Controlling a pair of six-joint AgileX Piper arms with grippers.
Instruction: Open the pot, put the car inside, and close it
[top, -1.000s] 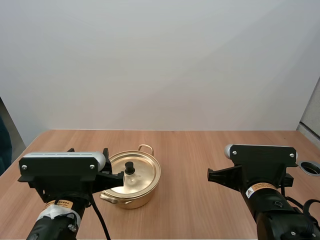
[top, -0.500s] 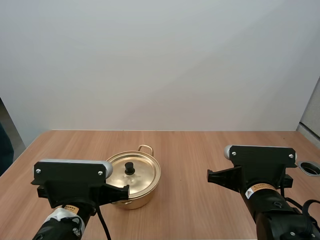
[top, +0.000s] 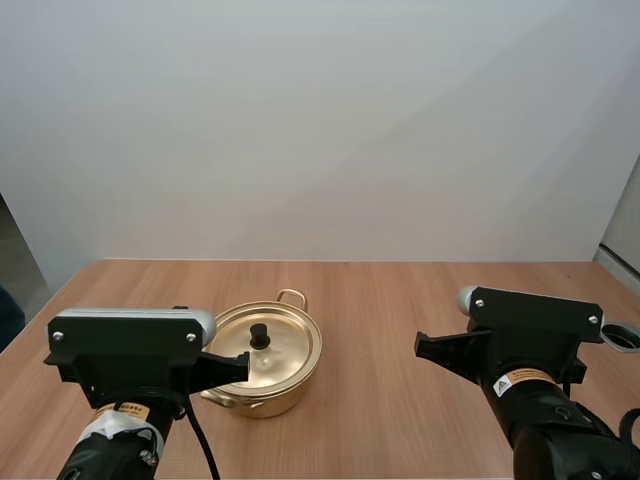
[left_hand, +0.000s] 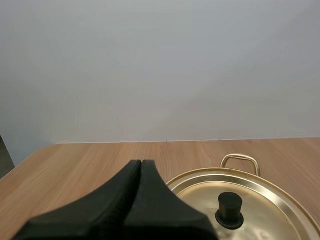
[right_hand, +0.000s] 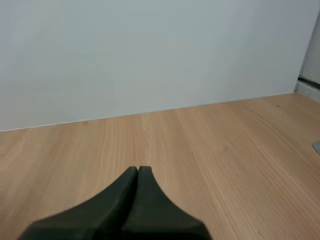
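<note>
Brass pot (top: 285, 393), lid (top: 280, 352) on! The left claw (left_hand: 141, 164), pinched together and empty, sits just beside it, likely lining up the knob (top: 260, 335); the right claw (right_hand: 138, 170), likewise, idles well apart.

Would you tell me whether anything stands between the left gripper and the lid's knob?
Nothing visible does. The left gripper is shut, and only bare lid lies between its tips and the knob.
</note>
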